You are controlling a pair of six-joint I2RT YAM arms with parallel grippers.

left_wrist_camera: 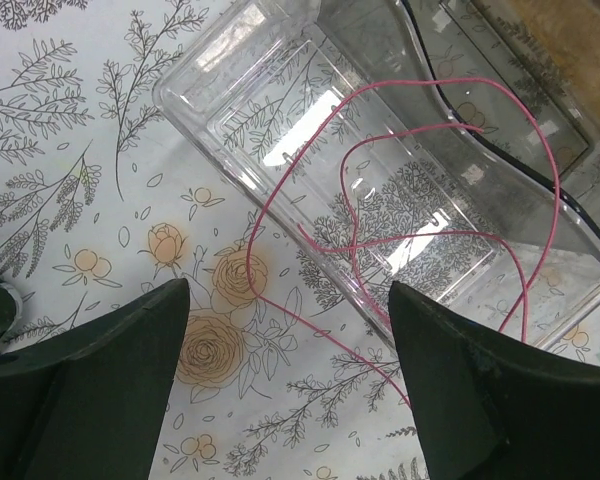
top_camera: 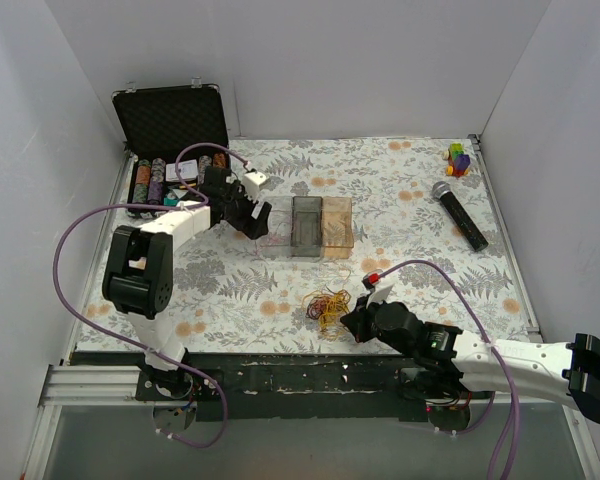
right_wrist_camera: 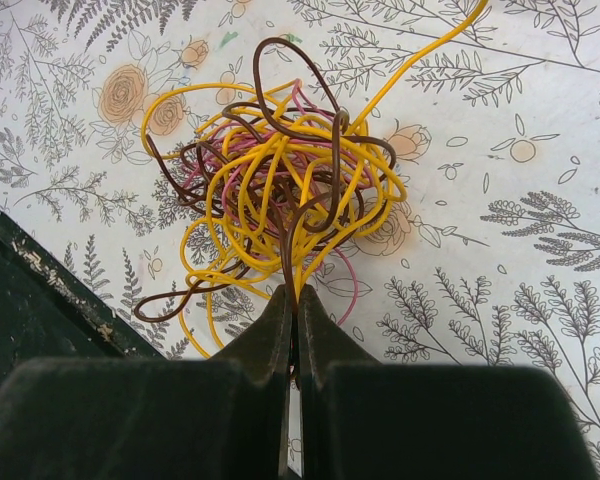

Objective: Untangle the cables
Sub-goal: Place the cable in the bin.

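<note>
- On the table, a white cloth printed with ferns and orange flowers [top_camera: 400, 190] covers the top; plain white walls [top_camera: 360, 60] close it in.
- Near the front edge lies the bundle of thin yellow, brown and pink wires [top_camera: 328, 308].
- The right gripper [right_wrist_camera: 290, 295] is pinched tight on strands at the bundle's near side.
- The left gripper [left_wrist_camera: 290, 300] hangs spread wide, holding nothing, over a clear plastic tray [left_wrist_camera: 230, 50] mid-table, with a loose pink wire [left_wrist_camera: 410, 80] draped across it.
- An open black case [top_camera: 170, 115] sits far left, a black microphone [top_camera: 460, 214] to the right.
</note>
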